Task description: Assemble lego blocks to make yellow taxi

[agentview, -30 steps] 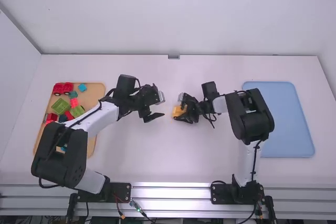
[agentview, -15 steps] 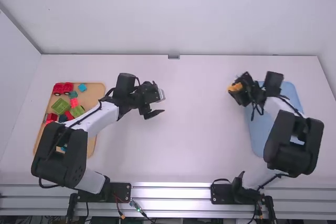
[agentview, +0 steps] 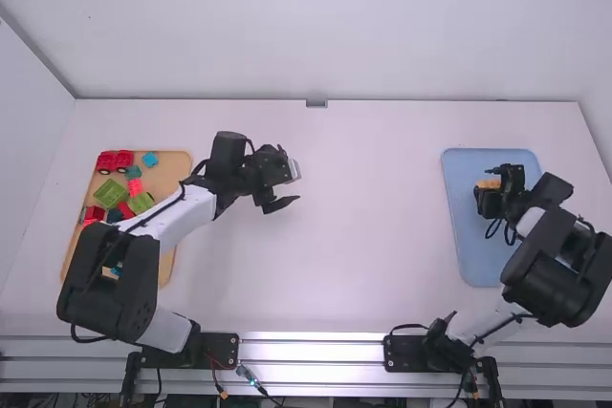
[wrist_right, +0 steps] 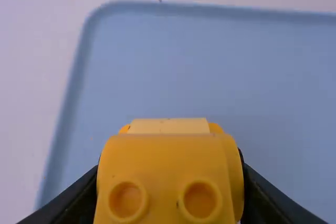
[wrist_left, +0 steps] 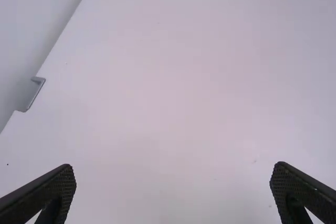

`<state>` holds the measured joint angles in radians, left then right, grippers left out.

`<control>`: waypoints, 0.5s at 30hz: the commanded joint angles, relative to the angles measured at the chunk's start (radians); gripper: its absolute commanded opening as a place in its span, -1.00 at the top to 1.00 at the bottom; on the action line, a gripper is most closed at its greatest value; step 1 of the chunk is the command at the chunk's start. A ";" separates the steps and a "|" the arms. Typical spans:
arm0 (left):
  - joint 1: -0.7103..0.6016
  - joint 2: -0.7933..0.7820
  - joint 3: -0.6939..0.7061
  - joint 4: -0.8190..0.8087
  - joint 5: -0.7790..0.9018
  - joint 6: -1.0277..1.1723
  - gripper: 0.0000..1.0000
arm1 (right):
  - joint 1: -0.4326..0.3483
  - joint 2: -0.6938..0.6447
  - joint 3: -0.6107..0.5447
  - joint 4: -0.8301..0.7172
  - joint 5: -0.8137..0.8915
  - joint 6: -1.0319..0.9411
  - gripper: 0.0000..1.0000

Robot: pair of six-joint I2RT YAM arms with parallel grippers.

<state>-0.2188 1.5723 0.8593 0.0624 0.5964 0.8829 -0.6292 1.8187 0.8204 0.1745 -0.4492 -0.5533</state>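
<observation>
Over the blue tray (agentview: 478,255) on the right side, the right gripper (agentview: 486,194) holds the yellow taxi piece (agentview: 489,183). In the right wrist view the right gripper (wrist_right: 170,182) is shut on the yellow taxi (wrist_right: 165,156), a finger on either side of it, with a paler block at its far end and two round sockets facing the camera. The left gripper (agentview: 287,188) is above the table between the wooden tray and the middle, its fingers apart. Its own wrist view shows the left gripper (wrist_left: 173,190) open, bare table between the fingertips.
At the left, a wooden tray (agentview: 179,164) holds a red toy vehicle (agentview: 116,161), green blocks (agentview: 110,194), a cyan block (agentview: 150,159) and several other pieces, partly under the left arm. The blue tray's rim (wrist_right: 210,8) shows in the right wrist view.
The right arm has swung from the table's middle to over the blue tray, carrying the yellow taxi with it. The left arm has stayed almost still.
</observation>
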 commanded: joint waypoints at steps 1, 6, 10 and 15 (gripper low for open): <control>0.004 -0.027 0.000 -0.004 0.005 -0.003 -0.98 | 0.000 0.037 -0.008 -0.003 0.058 0.034 -0.17; 0.004 -0.027 0.000 -0.002 0.015 -0.003 -0.98 | 0.008 0.049 -0.008 0.006 0.052 0.050 -0.91; 0.004 -0.027 0.000 0.007 0.016 -0.003 -0.98 | 0.035 -0.018 0.013 -0.065 0.116 0.087 -0.98; 0.003 -0.029 0.000 0.100 -0.042 -0.187 -0.98 | 0.095 -0.157 0.047 -0.198 0.135 0.087 -0.98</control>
<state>-0.2188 1.5723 0.8589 0.1570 0.5762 0.7959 -0.5545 1.7302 0.8234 -0.0219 -0.3218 -0.4778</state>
